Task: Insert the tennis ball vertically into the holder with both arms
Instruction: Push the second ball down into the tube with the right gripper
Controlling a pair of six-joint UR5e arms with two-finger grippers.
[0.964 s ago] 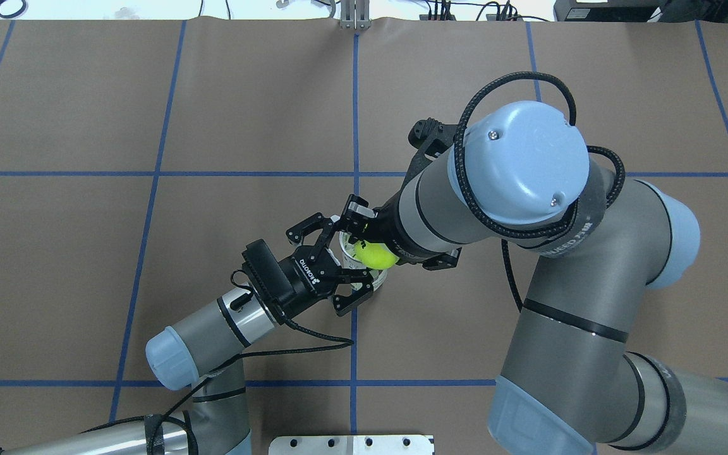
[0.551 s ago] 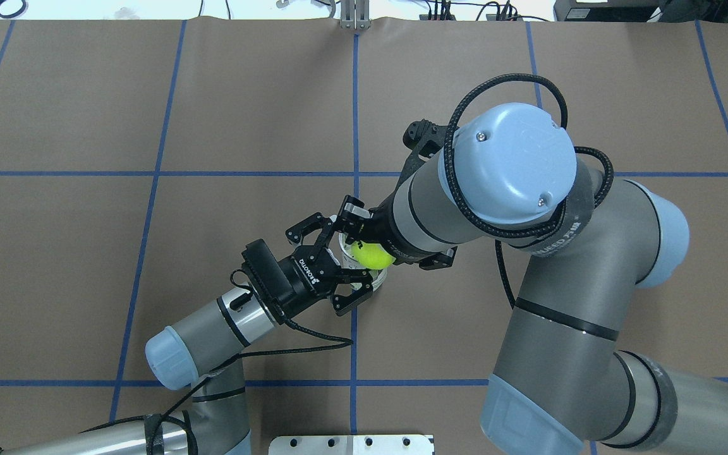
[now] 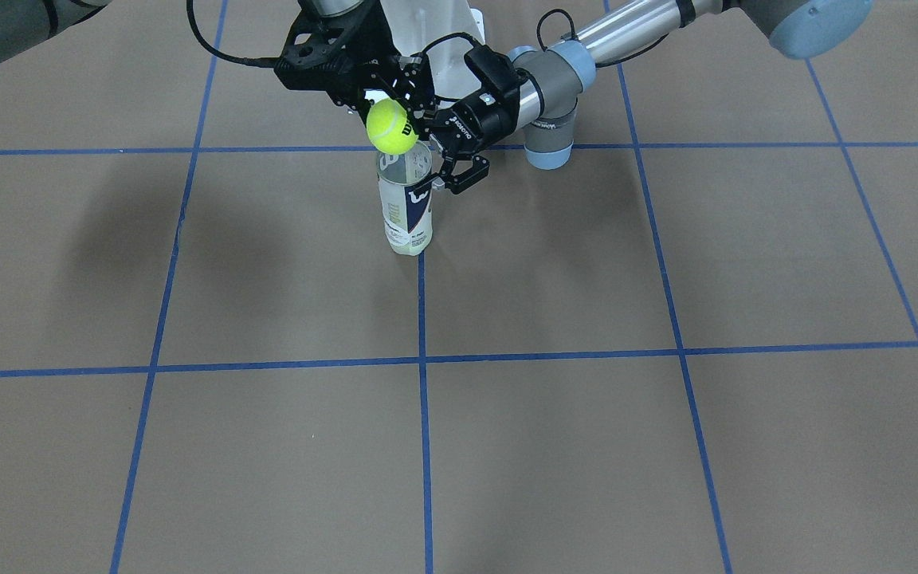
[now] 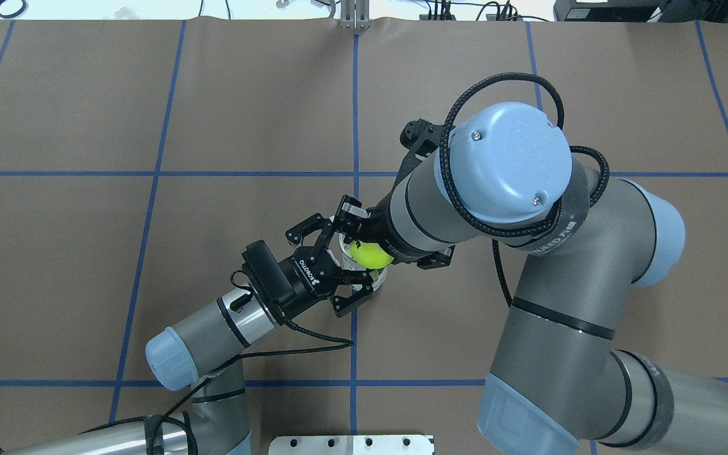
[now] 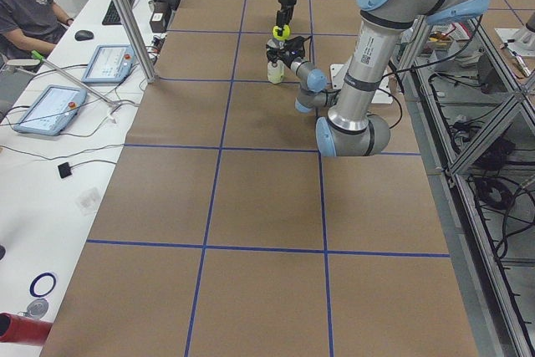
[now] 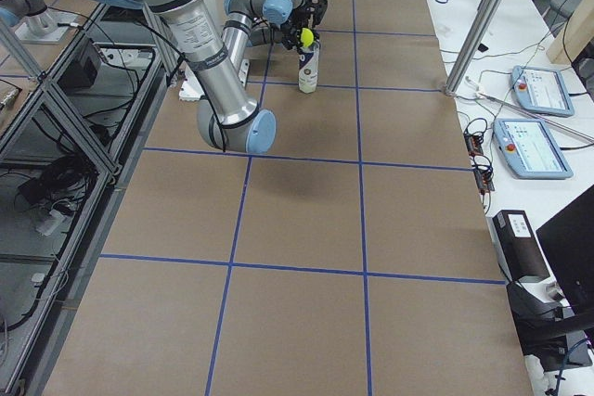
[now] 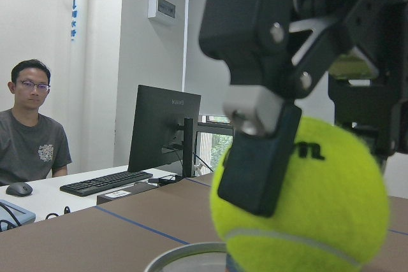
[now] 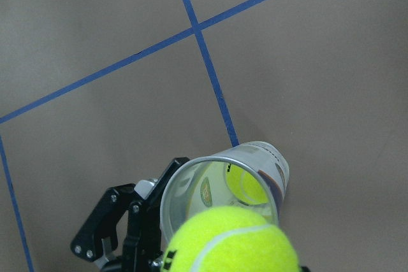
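Observation:
The holder (image 3: 405, 209), a clear can with a white and navy label, stands upright on the brown table. It also shows in the overhead view (image 4: 379, 275). One tennis ball lies at its bottom (image 8: 246, 184). My left gripper (image 3: 437, 165) is open at the holder just below its silver rim (image 8: 191, 176). My right gripper (image 3: 390, 119) points down and is shut on a yellow tennis ball (image 3: 392, 127). It holds the ball just above the holder's mouth, a little off centre. The ball also shows in the overhead view (image 4: 370, 254) and the left wrist view (image 7: 306, 208).
Blue tape lines (image 3: 422, 359) cross the brown table cover. The white pedestal base (image 3: 437, 44) stands behind the grippers. A metal plate (image 4: 351, 444) lies at the table's near edge. A seated operator (image 5: 25, 6) and tablets (image 5: 46, 108) are on a side table.
My right arm has shifted slightly to the left in the overhead view, bringing the ball more over the holder's mouth. My left arm and the holder have not moved.

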